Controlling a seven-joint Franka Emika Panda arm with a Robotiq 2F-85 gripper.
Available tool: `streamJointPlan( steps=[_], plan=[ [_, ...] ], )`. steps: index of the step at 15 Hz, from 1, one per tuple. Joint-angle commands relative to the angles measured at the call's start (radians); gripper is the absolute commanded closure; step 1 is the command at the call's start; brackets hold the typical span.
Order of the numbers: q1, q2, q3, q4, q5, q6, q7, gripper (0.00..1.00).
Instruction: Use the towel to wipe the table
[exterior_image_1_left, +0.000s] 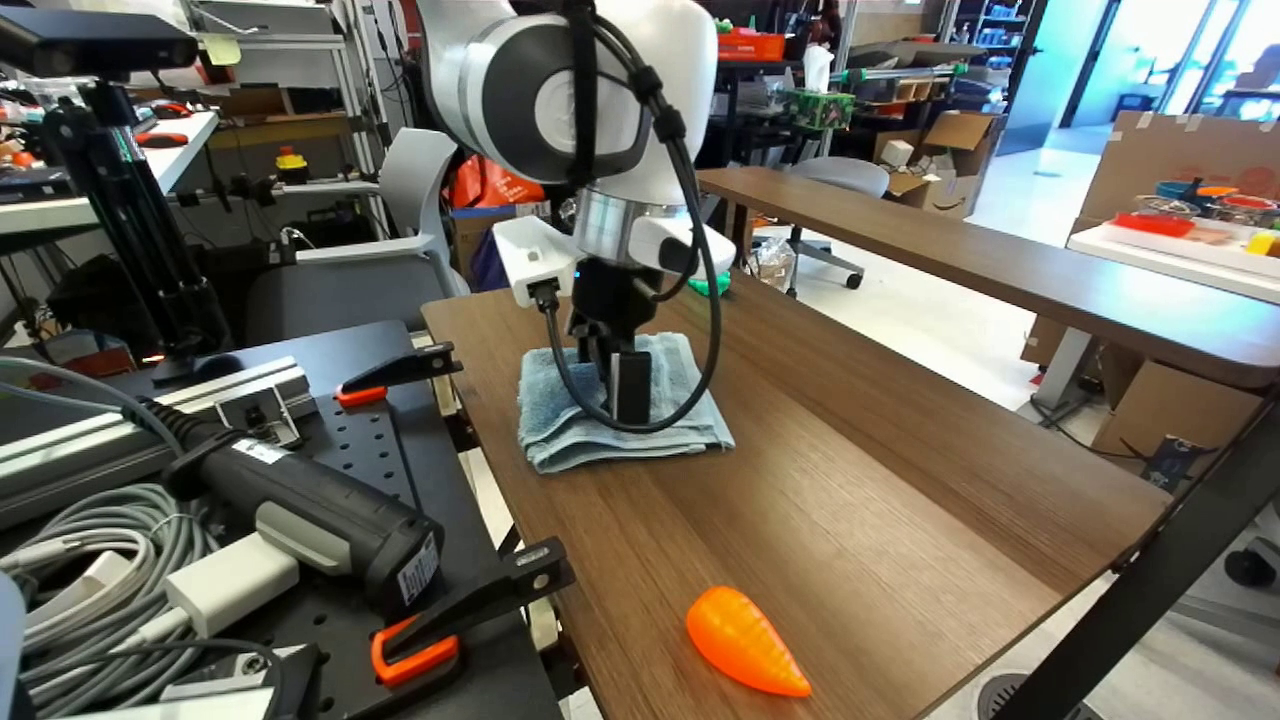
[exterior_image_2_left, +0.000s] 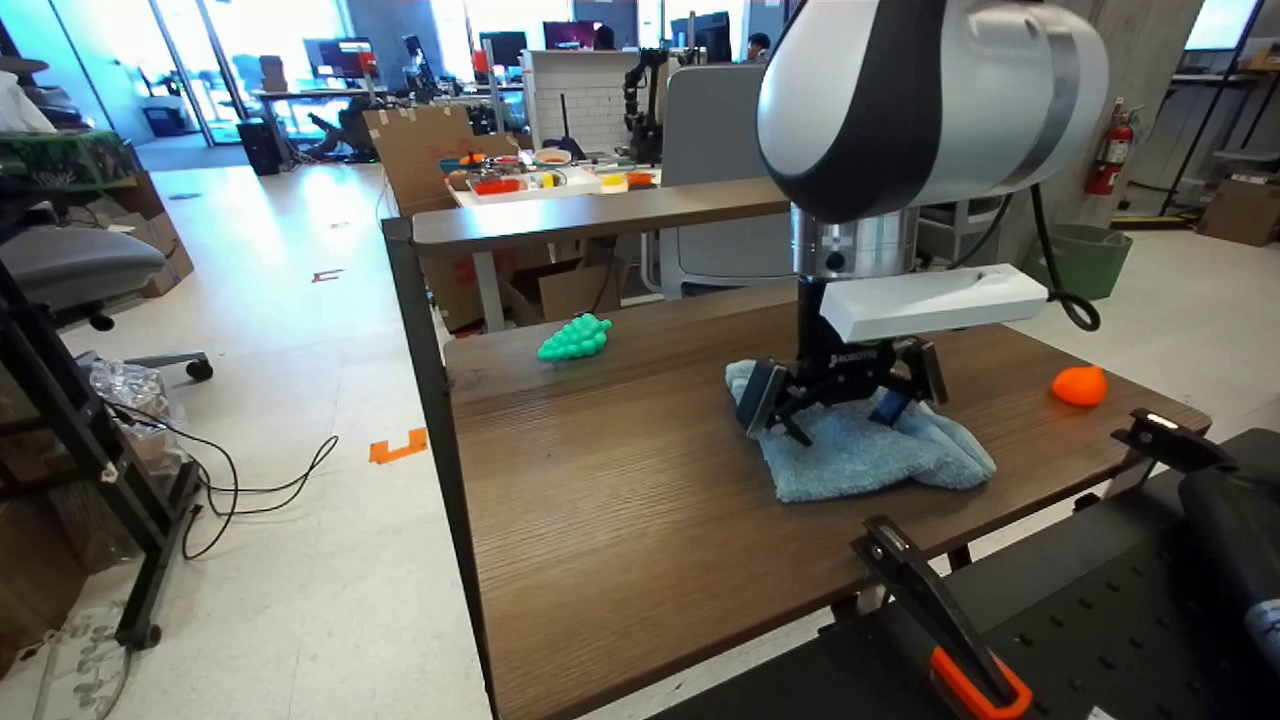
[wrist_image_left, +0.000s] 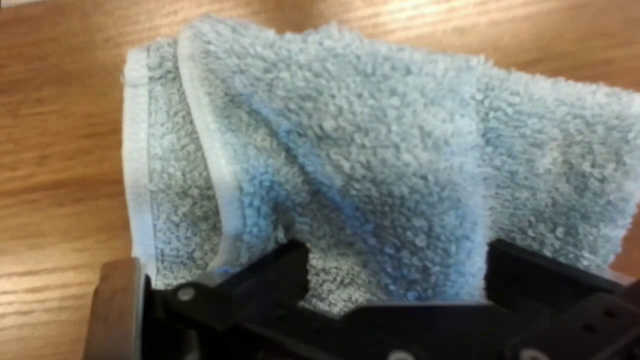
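Nearest, in an exterior view, a coil of pale cable (exterior_image_1_left: 120, 570) lies beside a thick black hand tool (exterior_image_1_left: 330, 500) on a black board (exterior_image_1_left: 370, 455) dotted with round holes, black-and-orange clamps (exterior_image_1_left: 505, 590) along its edge. Next, a smooth orange toy carrot (exterior_image_1_left: 745, 640), plump and tapering to a point, rests on the dark brown wood-grain table (exterior_image_1_left: 850, 480). Farther along that tabletop, well apart from the carrot and near the edge beside the board, lies the towel (exterior_image_2_left: 870, 465), soft, blue-grey, folded roughly square and rumpled. Over it the gripper (wrist_image_left: 397, 260) points down, released, its fingers wide apart on either side of a crumpled stretch of cloth; whether the tips press into the pile I cannot tell. Behind come bumpy green toy grapes (exterior_image_2_left: 575, 338), then a second brown table (exterior_image_1_left: 930, 240) and, beyond, cardboard boxes (exterior_image_1_left: 965, 180). Only the wrist view is close enough to show looped pile and a pale flat hem. In both exterior views the carrot shows, but where its pointed length is plain, the arm (exterior_image_1_left: 525, 105) hides most of the grapes; where it looks like a rounded lump, they appear whole. A red fire extinguisher (exterior_image_2_left: 1108, 160) shows only in an exterior view.
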Motion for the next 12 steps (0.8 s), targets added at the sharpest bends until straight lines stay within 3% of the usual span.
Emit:
streamJointPlan(
  steps=[1,5,12],
  plan=[
    [0.076,-0.048,-0.025,-0.128,-0.095,-0.041,0.018,0.0],
    [0.152,-0.11,-0.122,-0.161,-0.224,-0.054,0.132,0.0],
    [0.094,-0.038,-0.171,0.004,-0.169,-0.042,0.276,0.0]
  ],
)
